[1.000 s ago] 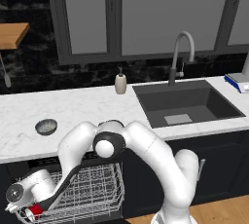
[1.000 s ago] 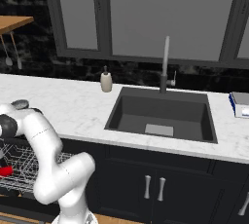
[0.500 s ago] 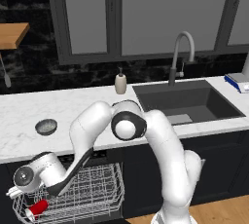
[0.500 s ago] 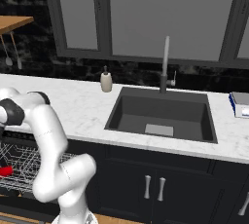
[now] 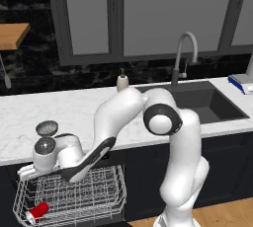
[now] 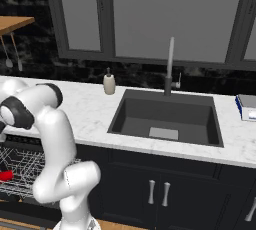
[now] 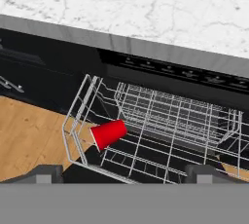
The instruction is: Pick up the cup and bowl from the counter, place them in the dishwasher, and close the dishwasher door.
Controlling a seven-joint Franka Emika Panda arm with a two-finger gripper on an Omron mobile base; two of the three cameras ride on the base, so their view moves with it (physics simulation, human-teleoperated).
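Showing the end effector raised above the near left part of the pulled-out white wire rack of the dishwasher, fingers wide apart with nothing between them, as seen from the hand view. Cup lying on its side in the rack, below the end effector, at the rack's outer left corner; also visible as a red shape in the left base view and at the left edge of the right base view. Bowl upright on the worktop, just above and behind the end effector, near the front edge. Soap dispenser farther back on the worktop, beside the sink, well apart from the end effector
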